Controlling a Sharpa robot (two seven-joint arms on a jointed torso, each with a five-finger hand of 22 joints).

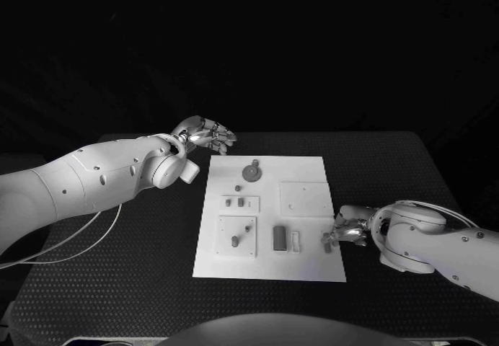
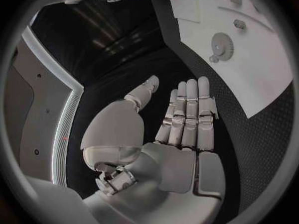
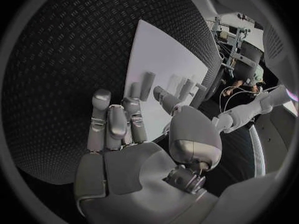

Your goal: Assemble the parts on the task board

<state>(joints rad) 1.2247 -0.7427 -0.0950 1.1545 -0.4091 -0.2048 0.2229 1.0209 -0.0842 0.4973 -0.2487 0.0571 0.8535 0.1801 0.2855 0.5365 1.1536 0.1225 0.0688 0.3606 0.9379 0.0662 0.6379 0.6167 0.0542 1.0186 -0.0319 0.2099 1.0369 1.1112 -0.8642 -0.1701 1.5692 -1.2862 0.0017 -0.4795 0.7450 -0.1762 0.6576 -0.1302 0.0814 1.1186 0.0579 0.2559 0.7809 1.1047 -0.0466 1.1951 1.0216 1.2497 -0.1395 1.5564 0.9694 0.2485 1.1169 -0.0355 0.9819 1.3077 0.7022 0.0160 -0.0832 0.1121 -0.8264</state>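
The white task board [image 1: 312, 169] lies in the middle of the black table. On it are a grey gear [image 1: 252, 171], small pegs [image 1: 238, 189], a dark block [image 1: 280, 238] and a pale bar [image 1: 296, 241]. My left hand [image 1: 205, 133] hovers off the board's far left corner with its fingers apart and nothing in them; the left wrist view shows the hand [image 2: 184, 119] flat, with the gear [image 2: 221, 45] beyond it. My right hand [image 1: 348, 231] is at the board's right edge. Its thumb and fingers are part open and empty above a small grey part [image 1: 327, 244], which stands on the board [image 3: 162, 50] as a short peg [image 3: 148, 80].
A square raised plate [image 1: 237, 236] with small pieces sits at the board's near left, and a shallow square recess [image 1: 305, 197] at its right. A white cable [image 1: 84, 241] loops on the table under my left arm. Black table [image 1: 125, 288] surrounds the board.
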